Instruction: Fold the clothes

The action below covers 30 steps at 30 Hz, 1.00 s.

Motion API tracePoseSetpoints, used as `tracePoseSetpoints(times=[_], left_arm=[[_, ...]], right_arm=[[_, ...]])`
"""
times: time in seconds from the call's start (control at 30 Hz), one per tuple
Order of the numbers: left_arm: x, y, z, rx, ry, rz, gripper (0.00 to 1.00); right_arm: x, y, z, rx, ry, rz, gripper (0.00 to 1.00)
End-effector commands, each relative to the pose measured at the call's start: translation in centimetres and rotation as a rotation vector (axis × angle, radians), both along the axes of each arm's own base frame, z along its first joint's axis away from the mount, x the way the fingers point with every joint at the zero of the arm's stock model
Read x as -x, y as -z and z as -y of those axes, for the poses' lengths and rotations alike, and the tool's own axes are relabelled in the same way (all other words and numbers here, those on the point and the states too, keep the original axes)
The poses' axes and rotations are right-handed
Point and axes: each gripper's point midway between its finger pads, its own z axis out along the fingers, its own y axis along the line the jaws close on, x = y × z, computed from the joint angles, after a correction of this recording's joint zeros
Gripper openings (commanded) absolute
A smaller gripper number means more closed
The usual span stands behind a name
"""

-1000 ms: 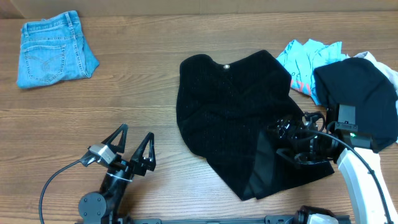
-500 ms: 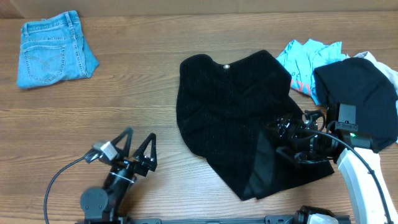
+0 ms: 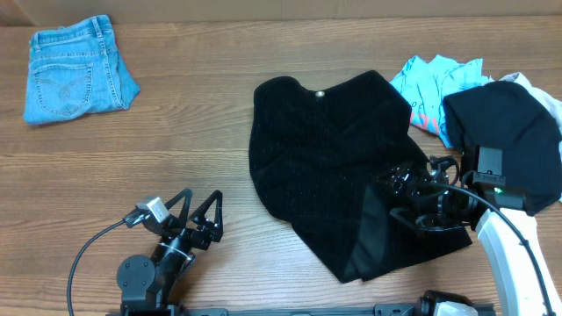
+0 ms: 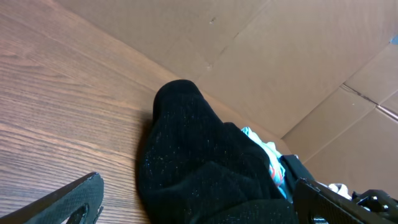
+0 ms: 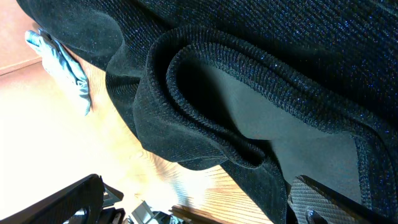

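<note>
- Black knit garment (image 3: 320, 158): lies crumpled, centre-right on the table (image 3: 176, 132). Its near right hem is turned over, showing a smoother grey inner face.
- Right gripper (image 3: 392, 198): sits at that turned hem. From overhead it is dark on dark and its outline is hard to read. The right wrist view shows its fingers (image 5: 68, 199) set wide apart at the lower corners, both cut off by the frame, with a rolled fold lying ahead of them.
- Left gripper (image 3: 201, 198): near left over bare wood, jaws spread, well apart from the garment.
- Left wrist view: the garment appears as a dark hump with a cardboard wall (image 4: 280, 50) behind it.
- Folded jeans (image 3: 75, 70): far left.
- Teal shirt (image 3: 430, 83): far right, partly under a second black garment (image 3: 509, 132) whose near edge is hidden by the right arm.
</note>
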Motion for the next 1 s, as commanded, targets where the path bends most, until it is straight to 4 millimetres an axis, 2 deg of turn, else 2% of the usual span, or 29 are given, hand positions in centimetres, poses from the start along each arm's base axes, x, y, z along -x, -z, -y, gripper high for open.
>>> tracePoseSetpoints(times=[0.0, 0.1, 0.3, 0.6, 0.7, 0.73, 0.87, 0.97], left_arm=[[0.1, -0.8, 0.2, 0.11, 0.005, -0.022, 1.0], [0.1, -2.0, 0.3, 0.183, 0.009, 0.0, 1.0], [1.7, -10.1, 0.6, 0.173, 0.055, 0.353, 1.0], [1.7, -15.5, -0.2, 0.128, -0.001, 0.361, 1.0], [0.0, -17.6, 0.6, 0.006, 0.039, 0.295, 1.0], [-1.4, -18.4, 1.6, -0.083, 0.098, 0.232, 1.0], [-5.8, -18.6, 3.0, -0.265, 0.244, -0.016, 1.0], [-9.2, -18.5, 3.1, -0.384, 0.343, -0.23, 1.0]], right_arm=[[0.1, -0.1, -0.3, -0.013, -0.008, 0.0, 1.0], [0.1, -0.1, -0.3, -0.014, -0.008, 0.0, 1.0], [-0.1, -0.2, -0.4, -0.018, -0.01, 0.013, 1.0], [-0.3, -0.3, -0.3, -0.017, -0.008, 0.024, 1.0], [-0.3, -0.3, -0.3, -0.017, -0.008, 0.024, 1.0], [-0.4, -0.3, -0.3, -0.017, -0.007, 0.024, 1.0], [-0.4, -0.3, -0.3, -0.017, -0.007, 0.024, 1.0], [-0.4, -0.3, -0.3, -0.017, -0.007, 0.025, 1.0]])
